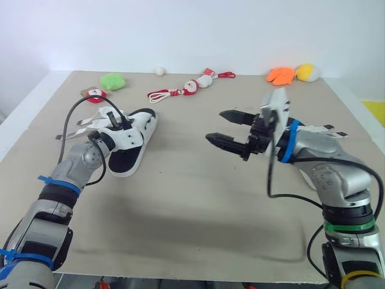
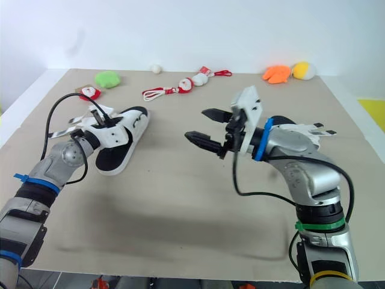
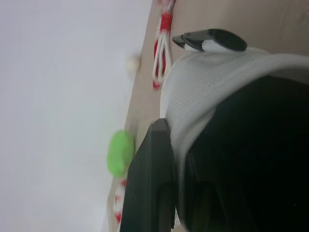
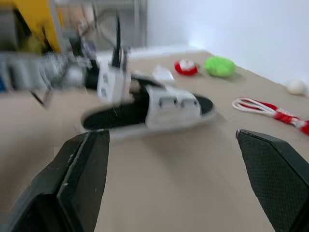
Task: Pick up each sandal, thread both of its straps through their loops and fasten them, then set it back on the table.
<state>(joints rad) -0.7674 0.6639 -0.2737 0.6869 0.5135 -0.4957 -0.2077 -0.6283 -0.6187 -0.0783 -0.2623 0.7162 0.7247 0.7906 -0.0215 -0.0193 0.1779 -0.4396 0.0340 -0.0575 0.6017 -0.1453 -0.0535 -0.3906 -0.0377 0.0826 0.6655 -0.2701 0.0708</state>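
Observation:
A sandal (image 1: 131,139) with a black sole and white mesh straps lies on the left half of the tan table (image 1: 192,205), toe pointing away from me. My left gripper (image 1: 119,122) sits at its near strap and is closed on the white strap (image 3: 212,92), with one black finger (image 3: 153,183) pressed against the mesh. My right gripper (image 1: 215,125) hovers open above the table's middle, to the right of the sandal, with nothing between its fingers. In the right wrist view the sandal (image 4: 149,107) lies ahead of that gripper (image 4: 172,135), well apart from it.
Along the far edge lie a green plush (image 1: 112,80), a small red and white toy (image 1: 95,93), red and white rope toys (image 1: 180,90), a white ball (image 1: 159,70), and orange (image 1: 281,75) and yellow (image 1: 307,72) plush toys. Cables run along both arms.

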